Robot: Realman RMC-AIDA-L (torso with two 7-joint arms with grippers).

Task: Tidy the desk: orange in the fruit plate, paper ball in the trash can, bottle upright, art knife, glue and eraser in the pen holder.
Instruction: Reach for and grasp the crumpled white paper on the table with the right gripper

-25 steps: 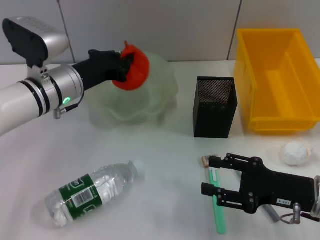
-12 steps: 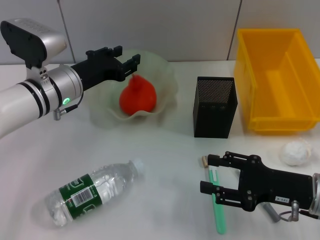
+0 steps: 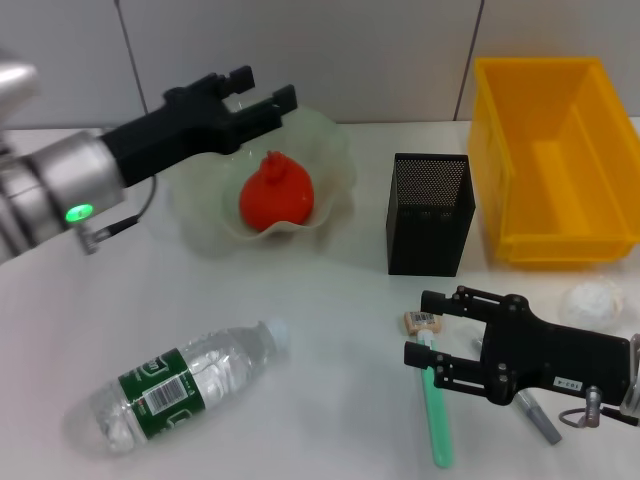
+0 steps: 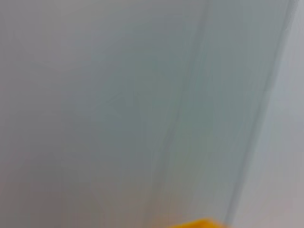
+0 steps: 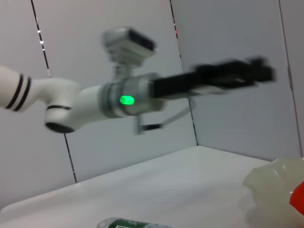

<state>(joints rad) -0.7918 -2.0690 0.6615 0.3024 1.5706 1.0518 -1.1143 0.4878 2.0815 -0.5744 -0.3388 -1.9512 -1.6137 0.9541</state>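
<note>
Since the earlier frames the left gripper (image 3: pixel 262 88) has let go of the orange (image 3: pixel 275 192) and lifted up and back from it; its fingers (image 3: pixel 240 77) are spread wide with nothing between them, above the far rim of the fruit plate (image 3: pixel 330 150). That fruit now sits inside the pale-green scalloped bowl, nub up. The right gripper (image 3: pixel 421 328) has edged slightly across the worktop (image 3: pixel 330 400); it hovers low at the near right, fingers apart and holding nothing, its tips just beside the eraser (image 3: pixel 423 321) and over the top end of a green pen-like stick (image 3: pixel 435 420). A grey marker (image 3: pixel 538 421) pokes out from under the same gripper's body.

The bottle (image 3: pixel 180 385) lies on its side at the near left, white cap pointing towards the middle. The pen holder (image 3: pixel 429 214) stands upright between the fruit plate and the trash can (image 3: pixel 555 160), close to each. The paper ball (image 3: pixel 591 303) rests on the worktop just in front of the yellow bin, beside the right arm.

The worktop is plain white and matte. Behind it rises a wall of large pale grey tiles (image 3: pixel 400 50) with thin dark seams. The left wrist view shows mostly that wall and a sliver of yellow; the right wrist view shows the left arm (image 5: pixel 109 97) with its green light, raised against the tiled wall.
</note>
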